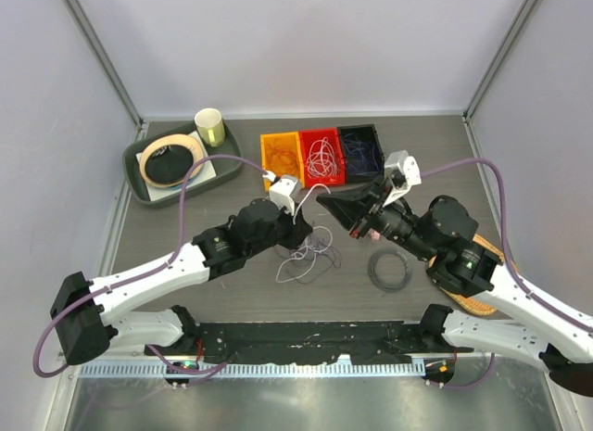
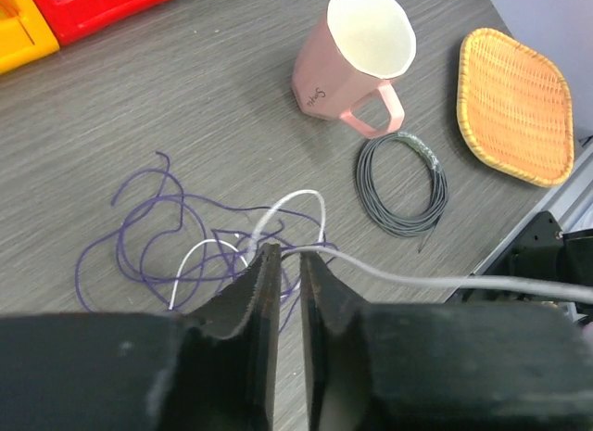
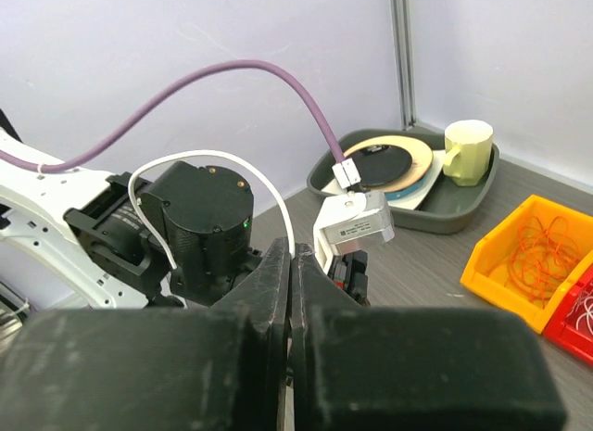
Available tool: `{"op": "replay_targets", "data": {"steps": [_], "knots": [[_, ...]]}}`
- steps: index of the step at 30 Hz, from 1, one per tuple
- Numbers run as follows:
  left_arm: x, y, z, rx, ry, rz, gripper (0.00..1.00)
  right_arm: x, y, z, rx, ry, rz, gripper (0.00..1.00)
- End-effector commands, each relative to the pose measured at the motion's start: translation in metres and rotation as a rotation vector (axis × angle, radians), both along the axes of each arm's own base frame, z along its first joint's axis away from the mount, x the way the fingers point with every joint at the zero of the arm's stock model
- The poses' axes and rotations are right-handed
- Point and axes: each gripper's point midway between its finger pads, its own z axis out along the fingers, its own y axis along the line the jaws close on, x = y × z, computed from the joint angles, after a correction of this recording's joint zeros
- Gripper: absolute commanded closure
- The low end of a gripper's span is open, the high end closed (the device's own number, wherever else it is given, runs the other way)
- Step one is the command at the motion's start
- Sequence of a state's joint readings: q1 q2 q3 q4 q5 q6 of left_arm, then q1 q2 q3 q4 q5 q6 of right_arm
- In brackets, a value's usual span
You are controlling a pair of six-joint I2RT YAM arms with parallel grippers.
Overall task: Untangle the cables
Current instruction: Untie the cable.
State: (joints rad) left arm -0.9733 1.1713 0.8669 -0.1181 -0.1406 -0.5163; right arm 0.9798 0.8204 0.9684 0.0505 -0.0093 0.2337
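**Top view.** The left gripper (image 1: 302,229) and right gripper (image 1: 324,201) are close together but do not touch. A white cable (image 1: 310,190) arches between them, and purple cables (image 1: 310,255) lie loose on the table just beneath the left gripper.

**Left wrist view.** The left gripper (image 2: 289,264) is clamped on the white cable (image 2: 417,277), which runs off to its right. The purple cables (image 2: 157,236) sprawl ahead and to its left.

**Right wrist view.** The right gripper (image 3: 293,264), fingers pressed together, pinches the white cable (image 3: 199,154), which loops up and to its left.
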Motion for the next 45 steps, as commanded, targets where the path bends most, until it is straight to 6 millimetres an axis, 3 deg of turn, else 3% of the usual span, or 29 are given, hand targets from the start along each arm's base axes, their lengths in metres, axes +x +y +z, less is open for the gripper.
{"op": "replay_targets", "data": {"steps": [1, 2, 12, 15, 16, 17, 18, 19, 20, 21, 24, 25, 26, 27, 29, 30, 31, 33, 34, 36, 42, 45], "knots": [[0.006, 0.002, 0.004, -0.01, -0.025, 0.04, 0.93, -0.007, -0.011, 0.025, 0.08, -0.053, -0.004, 0.99], [0.007, 0.003, 0.005, -0.01, -0.024, 0.049, 1.0, -0.007, -0.012, 0.025, 0.078, -0.055, -0.005, 0.99], [0.0, 0.011, 0.037, -0.103, -0.093, 0.036, 1.0, 0.006, -0.001, 0.014, 0.038, -0.021, -0.032, 0.99], [-0.004, 0.015, 0.053, -0.154, -0.112, 0.037, 1.0, 0.02, -0.002, 0.009, 0.009, 0.004, -0.096, 0.89], [-0.005, 0.016, 0.059, -0.182, -0.101, 0.05, 1.0, 0.029, 0.002, -0.002, -0.024, 0.024, -0.129, 0.87], [-0.007, 0.022, 0.071, -0.217, -0.114, 0.067, 1.0, 0.042, -0.005, -0.003, -0.03, 0.04, -0.209, 0.82], [-0.008, 0.025, 0.079, -0.239, -0.119, 0.073, 1.0, 0.05, -0.005, -0.009, -0.053, 0.053, -0.249, 0.65], [-0.009, 0.028, 0.086, -0.264, -0.123, 0.086, 1.0, 0.058, -0.002, -0.03, -0.12, 0.099, -0.281, 0.57], [-0.01, 0.032, 0.092, -0.289, -0.122, 0.099, 1.0, 0.068, -0.008, -0.033, -0.133, 0.122, -0.347, 0.53], [-0.01, 0.039, 0.104, -0.322, -0.14, 0.124, 1.0, 0.071, -0.008, -0.04, -0.152, 0.143, -0.364, 0.4], [-0.006, 0.061, 0.123, -0.358, -0.171, 0.217, 1.0, 0.07, -0.011, -0.078, -0.208, 0.21, -0.378, 0.18], [-0.005, 0.067, 0.128, -0.361, -0.179, 0.24, 1.0, 0.065, -0.015, -0.078, -0.172, 0.228, -0.375, 0.15], [-0.003, 0.075, 0.139, -0.37, -0.201, 0.269, 1.0, 0.063, -0.018, -0.104, -0.198, 0.259, -0.378, 0.11], [-0.001, 0.085, 0.144, -0.368, -0.215, 0.312, 1.0, 0.06, -0.02, -0.107, -0.17, 0.261, -0.368, 0.09], [0.0, 0.094, 0.158, -0.38, -0.238, 0.338, 1.0, 0.048, -0.026, -0.13, -0.175, 0.255, -0.33, 0.08], [0.0, 0.097, 0.16, -0.376, -0.24, 0.35, 1.0, 0.041, -0.021, -0.125, -0.137, 0.229, -0.276, 0.08], [0.0, 0.102, 0.164, -0.38, -0.249, 0.368, 1.0, 0.033, -0.018, -0.15, -0.169, 0.229, -0.229, 0.08], [-0.001, 0.103, 0.169, -0.384, -0.256, 0.365, 1.0, 0.012, -0.009, -0.139, -0.12, 0.115, -0.086, 0.08], [-0.004, 0.102, 0.174, -0.393, -0.258, 0.344, 1.0, 0.006, -0.008, -0.158, -0.146, 0.095, -0.05, 0.09], [-0.007, 0.102, 0.175, -0.394, -0.258, 0.323, 1.0, -0.002, -0.003, -0.16, -0.182, -0.025, 0.012, 0.11], [-0.016, 0.108, 0.166, -0.43, -0.23, 0.319, 1.0, -0.002, 0.018, -0.189, -0.283, -0.096, 0.095, 0.18], [-0.019, 0.109, 0.16, -0.461, -0.216, 0.319, 1.0, -0.006, 0.037, -0.186, -0.248, -0.102, 0.167, 0.18]]}}
